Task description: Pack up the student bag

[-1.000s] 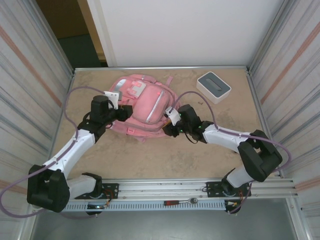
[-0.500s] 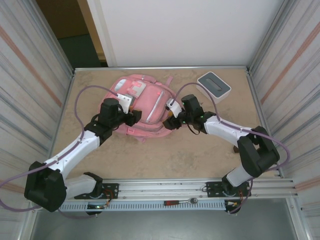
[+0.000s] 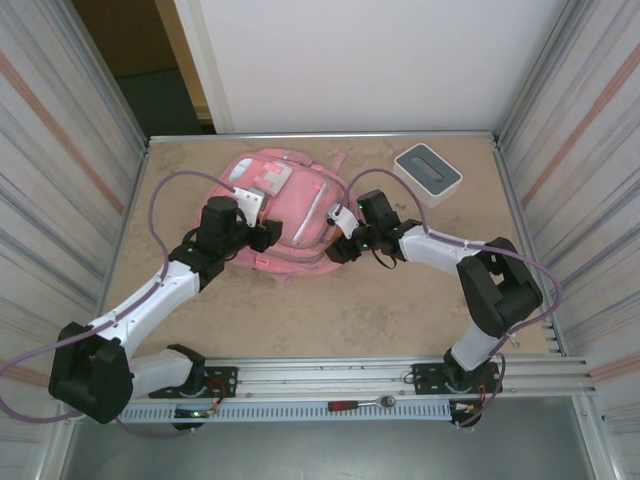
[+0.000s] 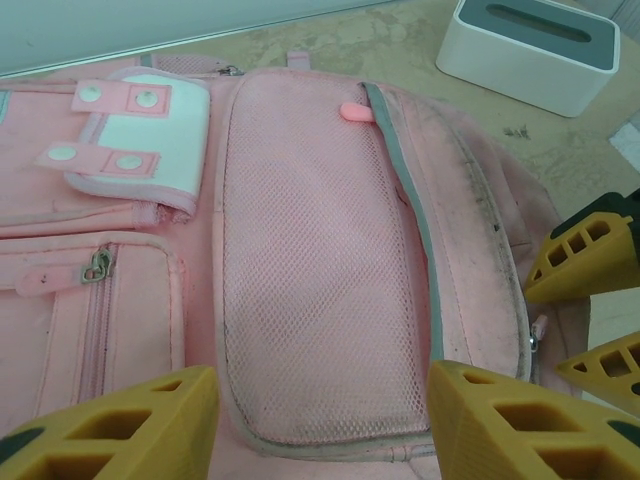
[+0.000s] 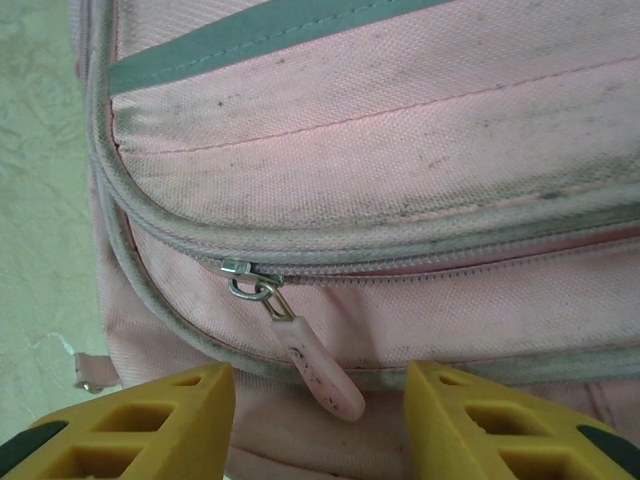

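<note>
Yellow fingers (image 4: 130,425) on my left gripper (image 4: 320,425) are spread wide and hold nothing. They are at the near edge of the student bag (image 3: 285,205), right by its mesh pocket (image 4: 310,290). My right gripper (image 5: 315,425) is only partly open. A pink zip pull (image 5: 315,372) hangs between its fingers, but they are not pinching it. The bag lies flat on the table (image 3: 330,300), toward the back and a bit to the left. From the left wrist camera I can see its white patch (image 4: 140,130). A white and grey box (image 3: 427,172) sits near the bag, on its right, not touching it.
</note>
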